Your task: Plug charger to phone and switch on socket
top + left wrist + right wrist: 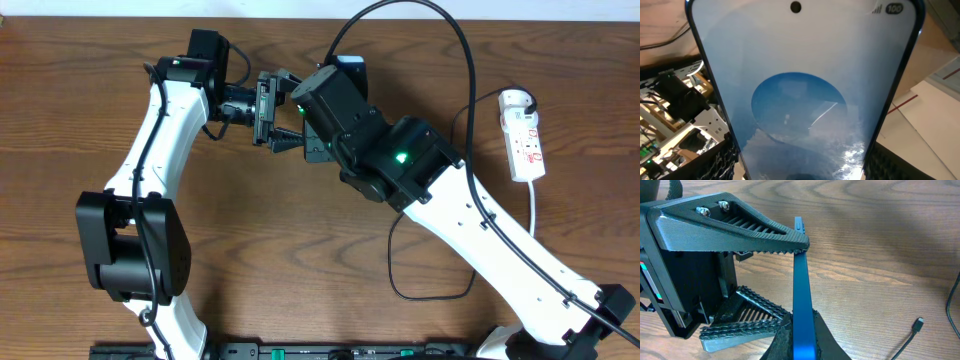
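Note:
The phone (805,100), cyan-blue screen lit, is held off the table between both grippers near the table's far middle (266,108). My left gripper (800,165) is part open across its side edges, with a black finger on each side. My right gripper (802,345) is shut on the phone's faces; the phone (801,295) shows edge-on there as a blue strip. The charger's black cable (430,296) loops on the table under my right arm. Its small plug tip (918,324) lies loose on the wood. The socket (526,140), a white power strip, lies at the far right with the white adapter (514,99) at its top end.
My left gripper's ribbed fingers (740,230) fill the left of the right wrist view. My right arm (470,220) crosses the table's right half above the cable loop. A thick black arm cable (455,40) arches over the far right. The socket's white cord (535,205) trails toward the front.

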`<state>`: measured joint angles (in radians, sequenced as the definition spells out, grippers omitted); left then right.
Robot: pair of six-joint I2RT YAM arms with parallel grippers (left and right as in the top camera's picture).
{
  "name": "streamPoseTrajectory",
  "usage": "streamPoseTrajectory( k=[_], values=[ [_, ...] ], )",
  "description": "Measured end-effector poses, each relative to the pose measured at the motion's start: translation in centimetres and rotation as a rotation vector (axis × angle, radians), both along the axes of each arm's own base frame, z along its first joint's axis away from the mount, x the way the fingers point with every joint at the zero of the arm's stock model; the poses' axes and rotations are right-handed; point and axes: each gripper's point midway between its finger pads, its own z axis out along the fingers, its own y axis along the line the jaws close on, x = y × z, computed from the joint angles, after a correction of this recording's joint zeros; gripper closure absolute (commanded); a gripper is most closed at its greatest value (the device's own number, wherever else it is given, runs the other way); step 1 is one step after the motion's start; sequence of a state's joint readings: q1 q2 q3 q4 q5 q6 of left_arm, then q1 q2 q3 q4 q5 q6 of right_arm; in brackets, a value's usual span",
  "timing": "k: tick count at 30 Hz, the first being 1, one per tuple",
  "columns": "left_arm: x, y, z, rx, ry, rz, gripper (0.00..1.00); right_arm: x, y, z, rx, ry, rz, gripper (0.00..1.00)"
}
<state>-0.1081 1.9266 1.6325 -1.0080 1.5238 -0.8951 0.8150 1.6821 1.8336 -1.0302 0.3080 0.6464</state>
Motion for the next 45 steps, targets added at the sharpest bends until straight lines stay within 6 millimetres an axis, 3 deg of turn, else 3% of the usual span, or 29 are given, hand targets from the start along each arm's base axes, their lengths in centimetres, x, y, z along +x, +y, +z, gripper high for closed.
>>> streamPoseTrajectory(
  k=[16,22,25,38,45],
  values=[
    [0.7,-0.3,-0.5,0.029,-0.055,0.004,0.24,0.8,-1.0,-0.4,0.024,0.014,-0.087,0.99],
    [1.1,0.0,-1.5,0.091,-0.072,0.022,0.24,3.4,-5.5,-0.6,0.094,0.034,-0.337,0.99],
    [1.4,0.0,-1.7,0.103,-0.096,0.027,0.24,3.9,-6.3,-0.7,0.160,0.051,-0.429,0.98],
    [1.8,0.0,-1.7,0.112,-0.038,0.045,0.25,3.3,-4.9,-1.0,0.560,0.206,-0.790,0.98],
    [1.7,-0.1,-1.4,0.099,0.015,0.048,0.32,3.0,-2.4,0.0,0.699,0.222,-0.824,0.99]
  ],
)
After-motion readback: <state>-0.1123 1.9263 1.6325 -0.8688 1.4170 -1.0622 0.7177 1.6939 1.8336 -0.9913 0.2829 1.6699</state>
